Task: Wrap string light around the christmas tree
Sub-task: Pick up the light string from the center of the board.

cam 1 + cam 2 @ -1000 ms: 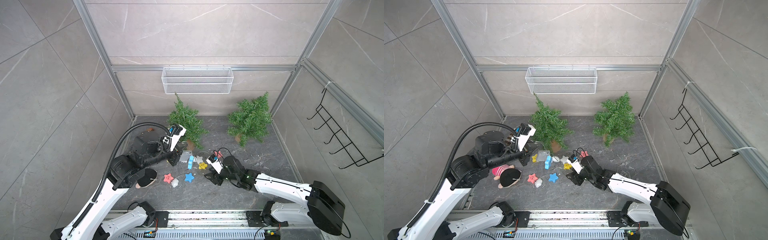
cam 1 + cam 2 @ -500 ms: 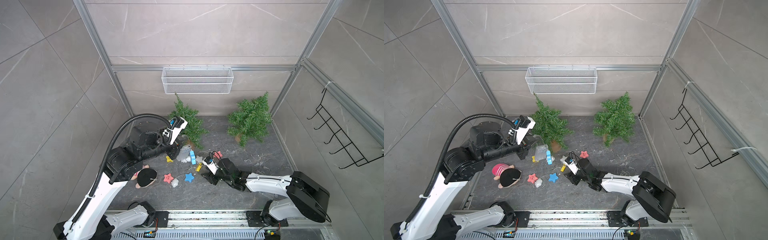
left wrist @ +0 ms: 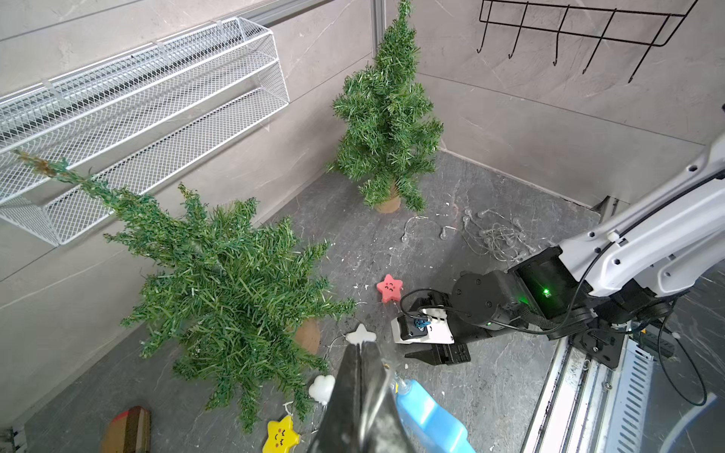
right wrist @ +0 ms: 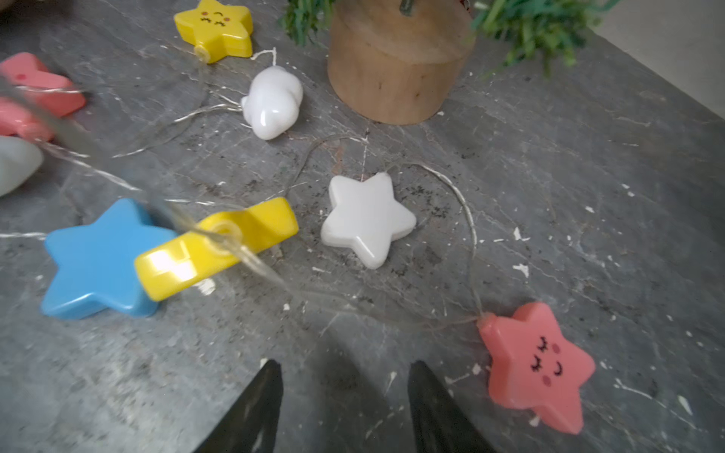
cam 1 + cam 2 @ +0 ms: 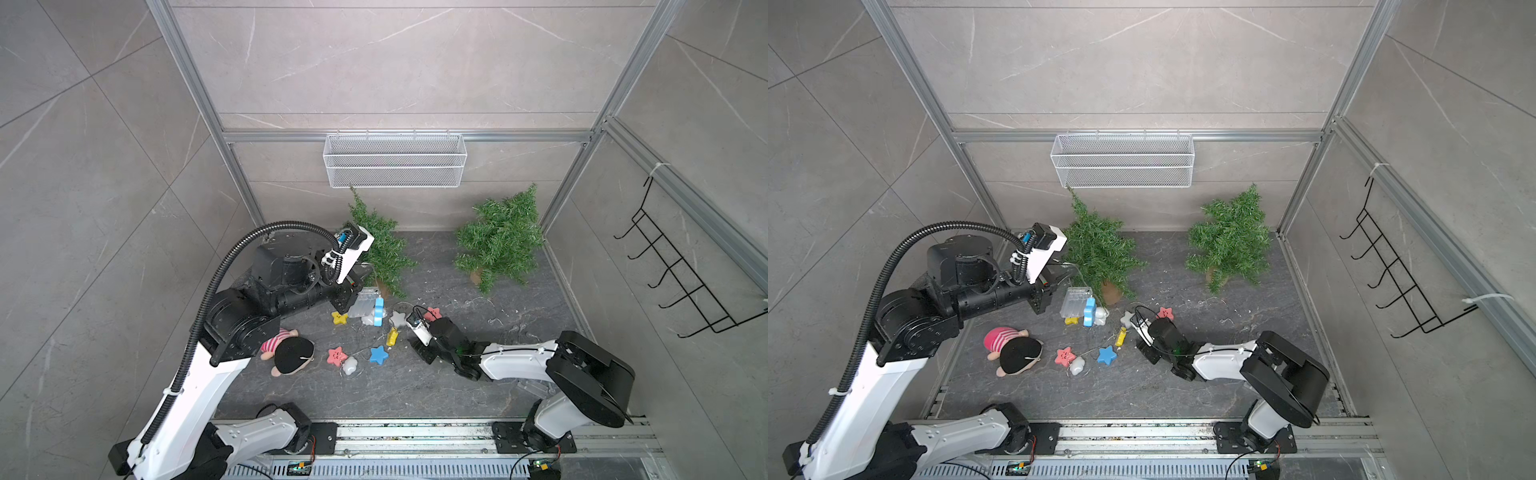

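- Table (image 5: 511,332): walled on three sides, front strip bare.
- Tree (image 5: 380,253) leans by the back wall; second tree (image 5: 498,245) fills the right corner.
- String light (image 5: 378,354): stars strewn mid-table off the tree's base.
- Left gripper (image 3: 361,347): jaws shut on the light's wire, beside the tree.
- Right gripper (image 4: 345,370): jaws half open, empty, low near white star (image 4: 367,219) and pink star (image 4: 535,364).

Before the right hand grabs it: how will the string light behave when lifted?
Probably floppy: the string light lies in loose, thin curls. Its stars look like moulded plastic, so likely light, but they may swing. Trailing loops could snag on the tree.
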